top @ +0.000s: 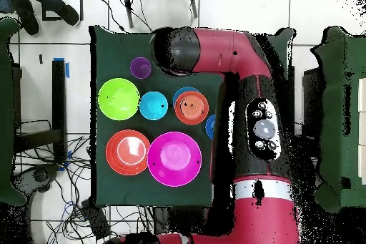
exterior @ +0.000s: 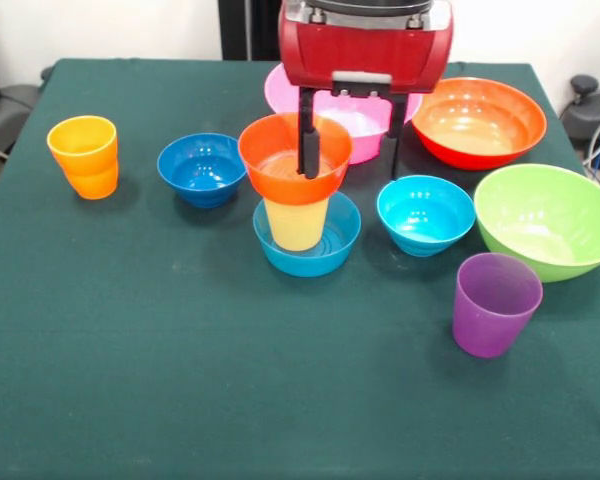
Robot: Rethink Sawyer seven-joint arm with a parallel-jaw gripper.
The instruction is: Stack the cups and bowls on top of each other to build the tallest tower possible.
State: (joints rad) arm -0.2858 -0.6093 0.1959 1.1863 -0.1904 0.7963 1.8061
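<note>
The tower stands mid-table: a mid-blue small bowl (exterior: 320,256) holds the pale yellow cup (exterior: 296,222) upright, and the orange-red small bowl (exterior: 280,150) sits upright on the cup's rim. It also shows in the overhead view (top: 190,107). My gripper (exterior: 349,176) hangs in front of it, open. One finger (exterior: 308,140) hangs in front of the orange-red bowl; the other (exterior: 392,135) stands clear of its rim on the right. The orange cup (exterior: 84,156), dark blue bowl (exterior: 202,168), cyan bowl (exterior: 426,213) and purple cup (exterior: 494,303) stand apart on the table.
Three large bowls stand behind and right of the tower: pink (exterior: 365,125), orange-red (exterior: 478,122), lime green (exterior: 548,220). The green cloth table (exterior: 180,380) stretches toward the camera. In the overhead view the arm (top: 236,62) covers the table's right part.
</note>
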